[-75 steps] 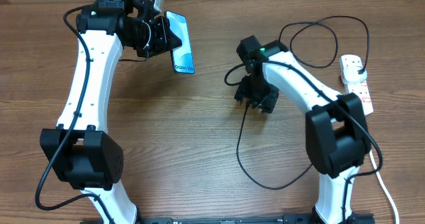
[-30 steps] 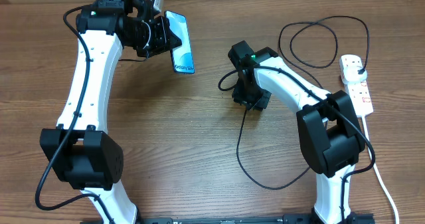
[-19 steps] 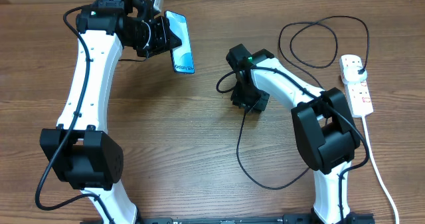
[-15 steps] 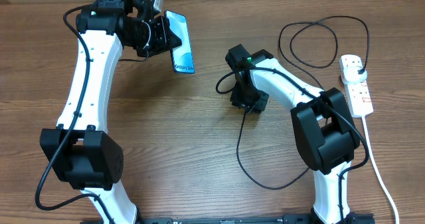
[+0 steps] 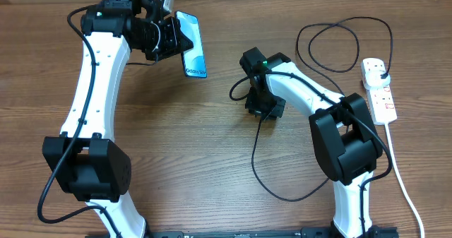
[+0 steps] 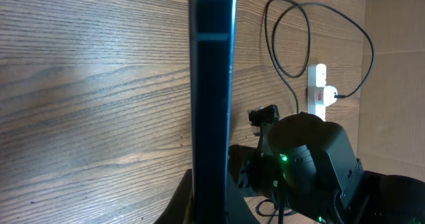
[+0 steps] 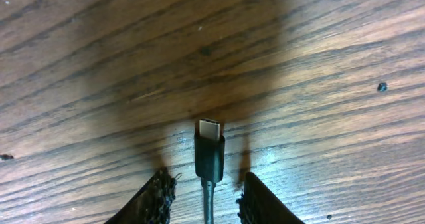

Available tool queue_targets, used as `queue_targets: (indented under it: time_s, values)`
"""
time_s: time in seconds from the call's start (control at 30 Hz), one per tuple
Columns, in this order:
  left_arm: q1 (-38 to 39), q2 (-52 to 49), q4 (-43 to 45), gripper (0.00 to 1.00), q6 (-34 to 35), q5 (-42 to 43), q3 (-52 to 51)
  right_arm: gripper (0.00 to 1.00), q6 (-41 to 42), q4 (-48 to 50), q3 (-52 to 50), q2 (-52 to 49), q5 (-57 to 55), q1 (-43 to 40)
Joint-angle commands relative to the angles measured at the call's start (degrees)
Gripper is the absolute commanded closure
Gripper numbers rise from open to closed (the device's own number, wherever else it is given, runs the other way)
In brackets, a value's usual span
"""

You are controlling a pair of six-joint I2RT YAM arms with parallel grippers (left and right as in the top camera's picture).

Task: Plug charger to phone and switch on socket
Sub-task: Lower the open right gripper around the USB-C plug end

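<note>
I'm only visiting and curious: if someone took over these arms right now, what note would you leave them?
Left gripper: shut on the phone.
Right gripper: closing on the charger cable, tip poking out, low over the table.
Power strip: far right, no gripper near it.
Done: phone gripped.
Left: grip the cable, push the tip into the phone, then switch the strip on.

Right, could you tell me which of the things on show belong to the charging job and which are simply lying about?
For the job:
- phone, held by the left gripper
- charger, its tip between the fingers of the right gripper
- socket

Lying about:
- nothing that I can see; otherwise only the wooden table
</note>
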State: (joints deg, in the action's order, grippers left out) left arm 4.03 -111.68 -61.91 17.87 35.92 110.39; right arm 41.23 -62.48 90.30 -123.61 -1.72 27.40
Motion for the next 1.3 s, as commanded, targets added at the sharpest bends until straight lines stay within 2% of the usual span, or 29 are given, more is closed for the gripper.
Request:
queue_targets:
  time_s: [0.0,0.1,0.2,0.53,0.77,1.27]
  values:
    - [-0.07,0.31,0.44,0.96,0.13,1.22,1.14,0.7,-0.79,0.35,-0.35,-0.72,-0.13,-0.15]
    - [-0.07,0.28,0.44,0.96,0.13,1.57,1.14,0.71,-0.81,0.26,-0.35,-0.72,-0.13,-0.15]
    - [-0.07,0.28,0.46,0.96,0.13,1.57,1.14,0.77,-0.79,-0.04,-0.35,-0.72,-0.13,-0.15]
    - [-0.07,0.28,0.46,0.96,0.13,1.57,1.14,0.82,-0.83,0.72,-0.35,-0.72,-0.2,-0.15]
    - [-0.07,0.28,0.44,0.96,0.13,1.57,1.14,0.79,-1.31,0.72,-0.37,-0.72,-1.22,-0.17]
    - [-0.07,0.28,0.46,0.96,0.13,1.57,1.14,0.81,-1.29,2.27,-3.17,-0.74,-0.59,-0.17]
